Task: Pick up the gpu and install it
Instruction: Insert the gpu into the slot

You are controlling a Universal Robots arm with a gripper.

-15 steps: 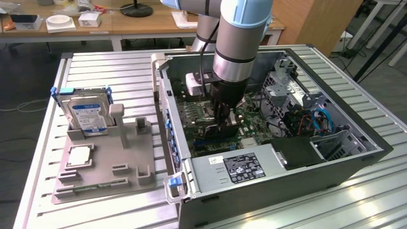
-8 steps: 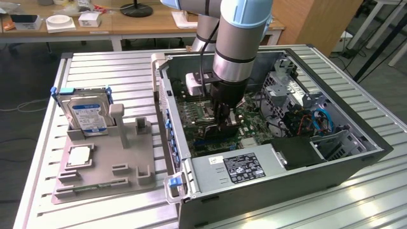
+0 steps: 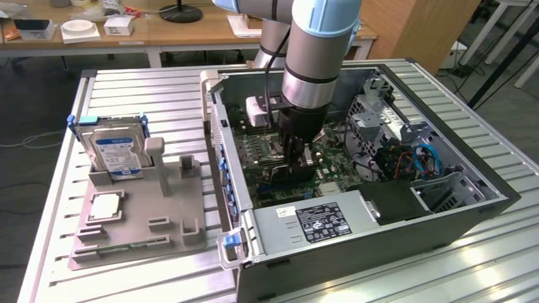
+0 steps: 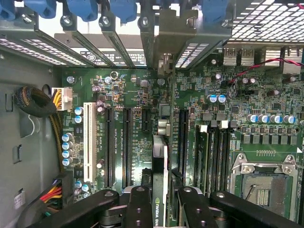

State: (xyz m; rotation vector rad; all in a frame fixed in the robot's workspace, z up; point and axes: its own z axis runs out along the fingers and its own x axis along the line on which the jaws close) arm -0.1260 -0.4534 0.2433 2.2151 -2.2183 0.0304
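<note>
We've got the gripper (image 3: 295,165) down inside the open PC case (image 3: 497,189), centre of the exterior view, clamped on the gpu (image 4: 160,161). In the wrist view the card is edge-on between the two fingers (image 4: 137,204), NVIDIA logo showing, standing over the motherboard (image 4: 137,90) between the black expansion slots (image 4: 127,142). We can't tell if it touches a slot. The hard drive (image 3: 116,151) stands in the grey fixture (image 3: 143,214) on the desk (image 3: 126,82), at the exterior view's left.

Smooth black fingers (image 4: 140,209), glossy green motherboard (image 4: 137,85), ribbed metal table (image 3: 135,88), matt plastic holder (image 3: 143,196)
</note>
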